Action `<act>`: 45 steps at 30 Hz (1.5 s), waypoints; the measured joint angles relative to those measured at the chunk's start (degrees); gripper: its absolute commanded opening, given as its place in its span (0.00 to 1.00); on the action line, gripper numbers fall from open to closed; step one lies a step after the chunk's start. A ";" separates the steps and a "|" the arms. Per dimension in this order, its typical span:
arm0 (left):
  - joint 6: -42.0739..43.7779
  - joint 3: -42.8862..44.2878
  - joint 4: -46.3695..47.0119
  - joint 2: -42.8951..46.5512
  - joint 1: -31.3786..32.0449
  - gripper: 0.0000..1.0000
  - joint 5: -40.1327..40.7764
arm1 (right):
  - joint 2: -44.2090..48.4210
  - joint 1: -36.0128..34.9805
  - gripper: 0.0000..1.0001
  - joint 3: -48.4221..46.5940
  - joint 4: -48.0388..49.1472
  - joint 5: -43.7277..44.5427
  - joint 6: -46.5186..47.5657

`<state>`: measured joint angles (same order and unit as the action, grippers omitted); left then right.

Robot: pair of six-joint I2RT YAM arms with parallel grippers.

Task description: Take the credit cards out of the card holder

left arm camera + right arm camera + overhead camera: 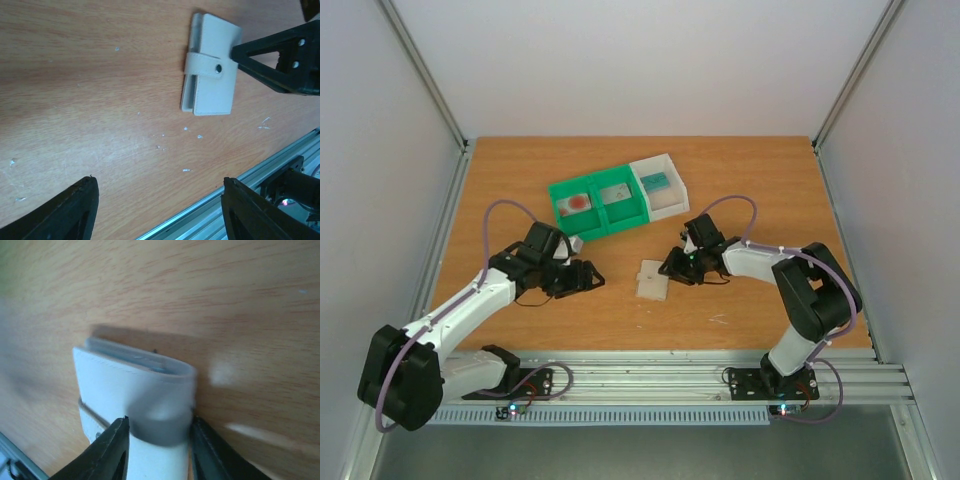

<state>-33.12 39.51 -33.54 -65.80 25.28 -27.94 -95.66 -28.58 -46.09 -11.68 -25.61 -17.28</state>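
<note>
The pale beige card holder point(652, 281) point(212, 65) lies flat on the wooden table, its snap strap fastened. In the right wrist view the holder point(125, 385) fills the near field, and thin card edges point(135, 359) show in its far end. My right gripper point(670, 268) point(159, 426) sits at the holder's right side, jaws partly apart. One finger point(210, 450) rests against its edge and the other point(107, 450) lies over its face. My left gripper point(592, 278) point(157, 185) hovers open left of the holder, nothing between its fingers. Credit cards lie in the trays: white with a red circle point(577, 202), grey point(617, 194), teal point(655, 181).
A green two-compartment tray point(603, 227) and a white tray point(672, 204) stand side by side behind the holder. The metal rail point(260, 170) runs along the table's near edge. Small white flecks point(185, 129) dot the wood.
</note>
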 measured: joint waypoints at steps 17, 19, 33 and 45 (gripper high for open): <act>-2.47 4.44 5.86 -6.80 7.63 0.55 -3.15 | 9.09 -3.72 0.01 2.10 4.76 -5.46 -6.08; -2.56 5.07 7.04 -7.63 8.33 0.51 -3.37 | 10.36 -4.70 0.01 1.90 4.26 -5.66 -6.23; -1.79 7.65 12.81 -17.29 9.75 0.48 -8.28 | 14.78 -7.72 0.01 1.22 2.34 -5.75 -7.32; -0.22 8.07 13.33 -21.79 10.14 0.39 -7.63 | 14.84 -7.76 0.01 4.63 6.80 -6.38 -10.01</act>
<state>-33.34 47.57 -20.21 -87.59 35.42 -35.57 -80.82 -36.34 -41.45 -4.89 -31.99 -27.29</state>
